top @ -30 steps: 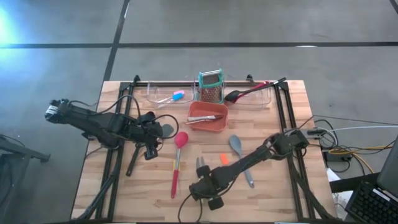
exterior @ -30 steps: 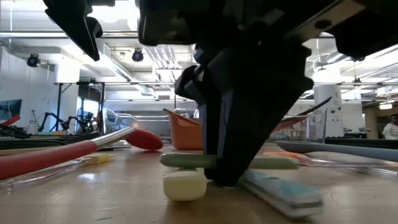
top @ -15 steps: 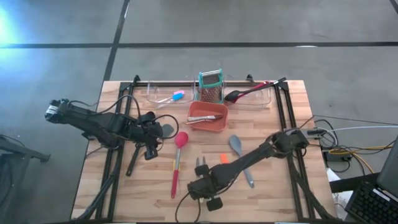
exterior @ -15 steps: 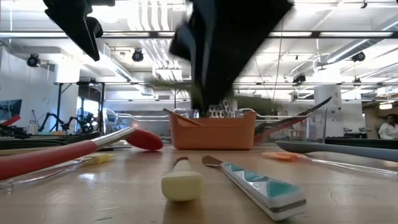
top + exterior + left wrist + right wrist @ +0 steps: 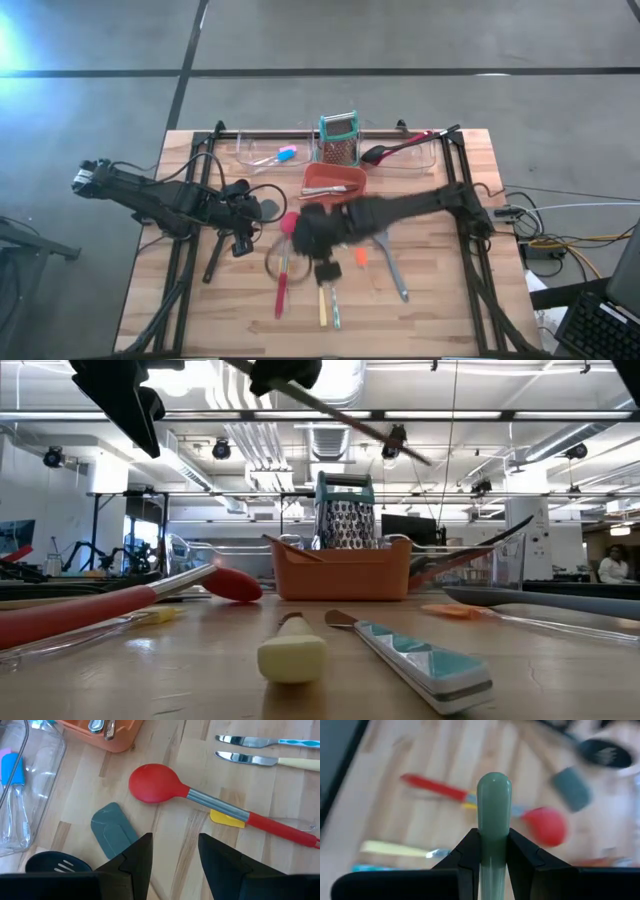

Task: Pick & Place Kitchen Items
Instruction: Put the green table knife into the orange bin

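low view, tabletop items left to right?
Red spoon → yellow-handled knife → orange bin, with the grater behind it → teal-handled knife → grey spatula.

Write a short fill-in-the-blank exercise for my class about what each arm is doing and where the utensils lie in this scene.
1. The right gripper is shut on a knife with a pale ____ handle.
2. The red spoon lies on the ____, not in the orange bin.
3. The left gripper has its fingers ____.
4. The box grater stands ____ the orange bin in the low view.

Missing words: green; table; open; behind
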